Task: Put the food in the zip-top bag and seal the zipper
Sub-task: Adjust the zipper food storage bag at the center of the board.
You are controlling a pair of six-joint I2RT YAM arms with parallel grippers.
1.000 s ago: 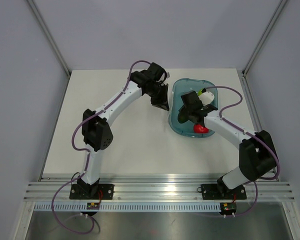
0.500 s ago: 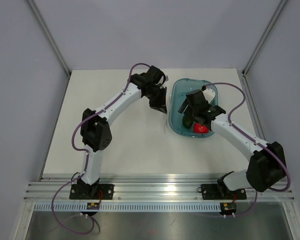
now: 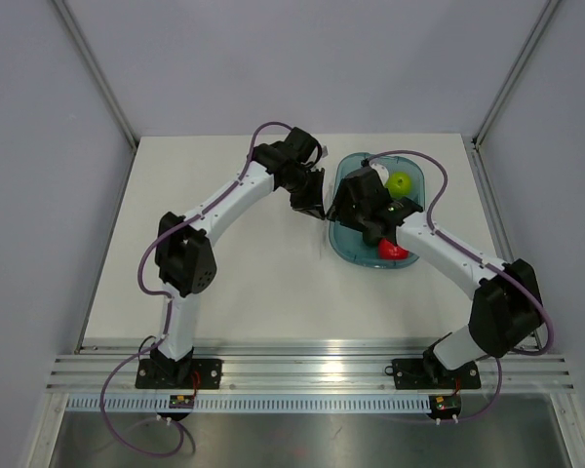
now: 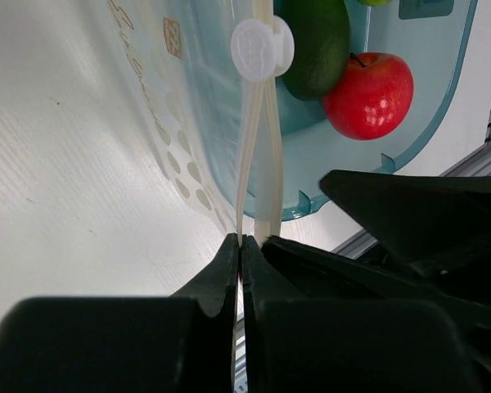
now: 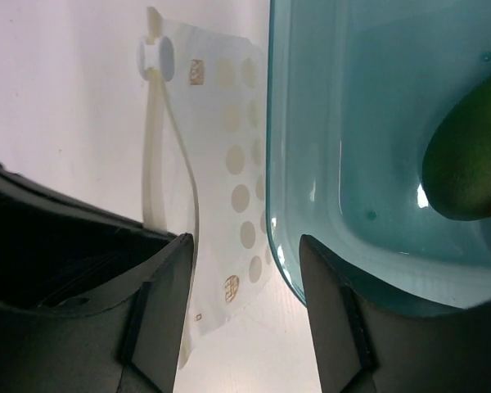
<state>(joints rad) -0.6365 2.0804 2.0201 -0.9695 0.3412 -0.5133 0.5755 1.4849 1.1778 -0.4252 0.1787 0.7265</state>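
Presently the food (image 4: 315, 41) lies in the teal tray (image 4: 425, 123), touching or just beside a red apple (image 4: 368, 83). In the left wrist view its long axis runs up the picture, nearly parallel to the zipper (image 4: 254, 164). Its rounded lower end points toward the left claw (image 4: 240, 246), and its upper end is cut off by the frame edge. It is outside the bag (image 4: 172, 147), on the far side of the tray's rim from it.

The left claw is pressed together on the near end of the zipper and holds the clear, dot-printed bag on edge against the tray's left rim. From the fingertips the two zipper strips run away to a white slider (image 4: 260, 47) at the far end. They bow slightly apart along the way, so the mouth is a little open. The food lies beyond and just to the right of that slider, well apart from the left claw.

The right claw (image 5: 245, 246) hangs with its fingers spread and nothing gripped. In its own view the tray's rim and the edge of the bag show between them; whether it touches either cannot be told. The food sits off to the claw's right, inside the tray and not between the fingers.

From above, the right arm hides the food. A green apple (image 3: 400, 182) shows at the tray's far end, and the tray rests on the white bench (image 3: 234, 283).
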